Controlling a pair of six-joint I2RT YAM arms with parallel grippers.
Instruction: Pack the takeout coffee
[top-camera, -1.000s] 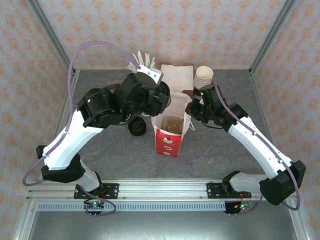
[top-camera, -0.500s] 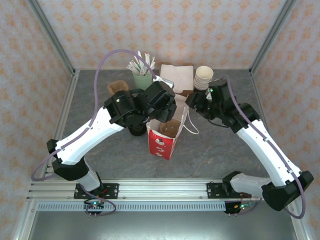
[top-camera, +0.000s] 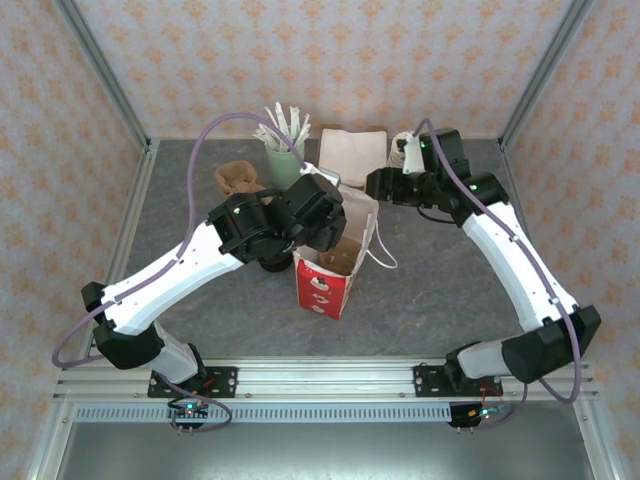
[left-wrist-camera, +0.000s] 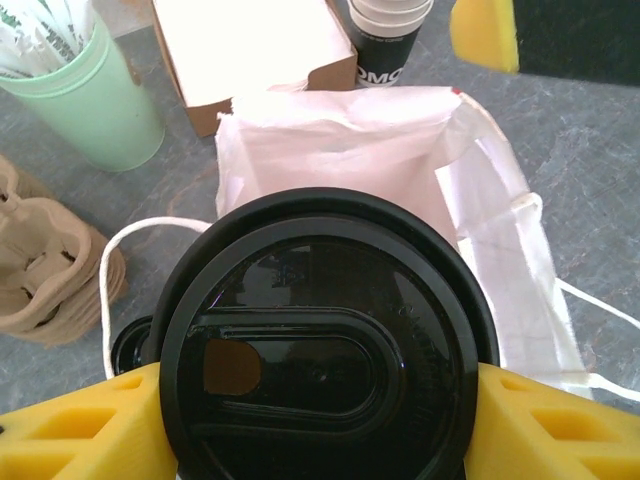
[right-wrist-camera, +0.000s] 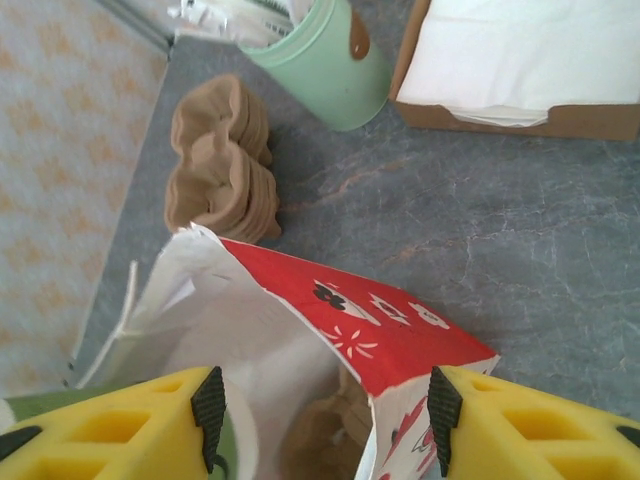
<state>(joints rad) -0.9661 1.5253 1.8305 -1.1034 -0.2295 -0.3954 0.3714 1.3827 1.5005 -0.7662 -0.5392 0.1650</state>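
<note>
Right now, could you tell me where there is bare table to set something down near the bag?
The widest bare table lies between the red-and-white bag and the right arm. A strip runs in front of the bag too. The back is crowded: carrier stack, green cup, napkin box, paper cups.

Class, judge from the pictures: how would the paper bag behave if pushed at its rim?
The bag has thin, creased walls, so its rim would probably buckle, not resist. It stands tall on a small base, so a push might tip or slide it. Its string handles lie slack, likely floppy.
</note>
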